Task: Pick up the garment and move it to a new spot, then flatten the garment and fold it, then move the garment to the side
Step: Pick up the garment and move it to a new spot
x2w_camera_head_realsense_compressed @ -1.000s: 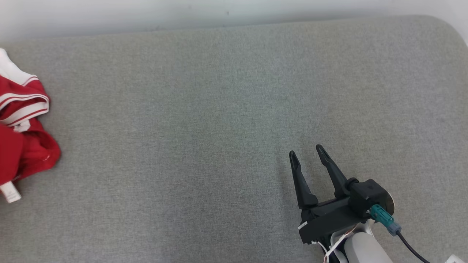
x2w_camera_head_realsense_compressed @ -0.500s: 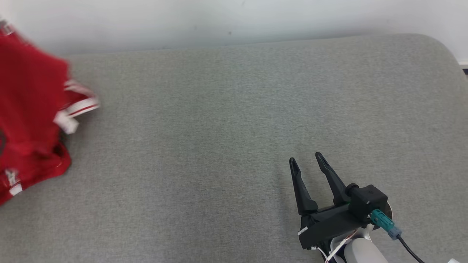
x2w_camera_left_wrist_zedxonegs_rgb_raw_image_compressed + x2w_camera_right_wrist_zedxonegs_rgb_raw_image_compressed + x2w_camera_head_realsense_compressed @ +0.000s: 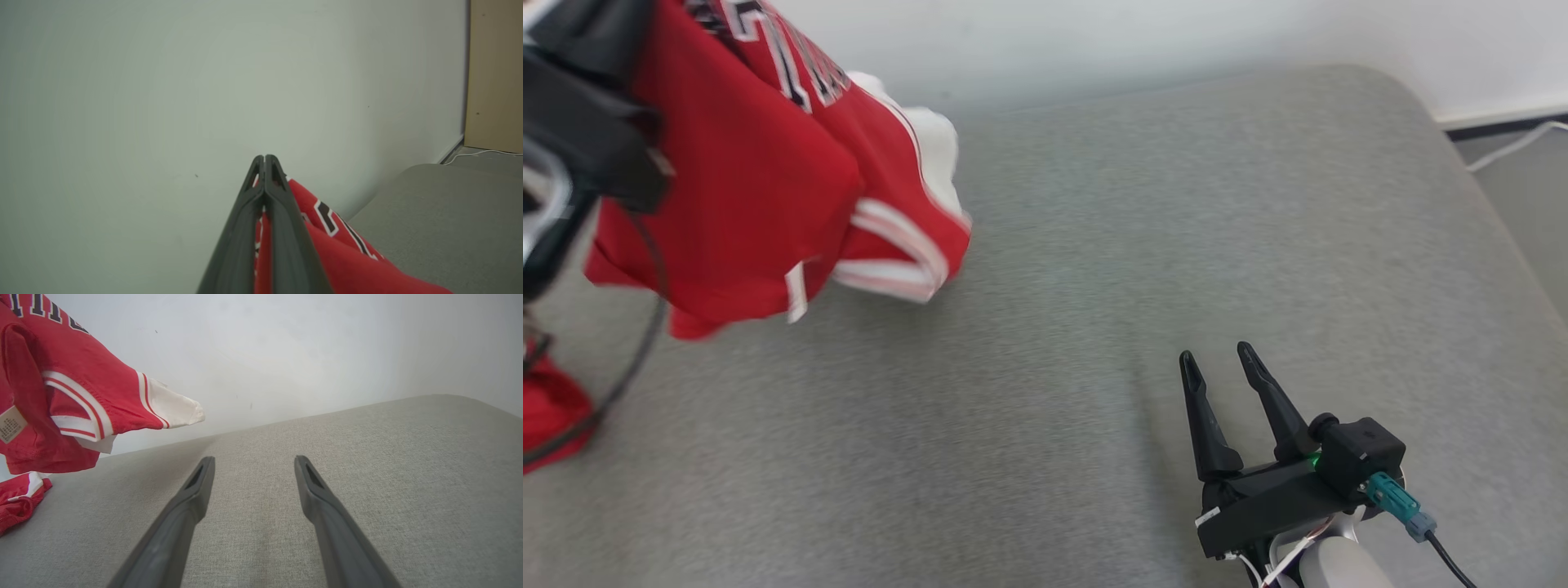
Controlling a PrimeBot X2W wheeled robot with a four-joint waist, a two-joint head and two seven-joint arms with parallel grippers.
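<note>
The garment (image 3: 735, 188) is a red jersey with white-and-red trim and dark lettering. It hangs in the air over the left part of the grey surface, bunched and blurred. In the left wrist view my left gripper (image 3: 265, 157) is shut on the garment (image 3: 347, 265), with red cloth pinched between its fingers. The left arm's dark wrist (image 3: 580, 106) stands in front of the cloth at the top left. My right gripper (image 3: 1217, 353) rests low at the right, open and empty, far from the garment (image 3: 61, 355). Its fingers spread wide around the right gripper's (image 3: 254, 459) empty gap.
The grey padded surface (image 3: 1054, 245) runs back to a white wall (image 3: 1094, 33). A smaller red bundle (image 3: 547, 408) lies at its left edge; I cannot tell whether it belongs to the same garment. Floor with a white cable (image 3: 1511, 143) shows past the right edge.
The garment has risen off the surface at the far left and swung up and rightward in the left gripper. The head camera has shifted. The right gripper stays open in place.
</note>
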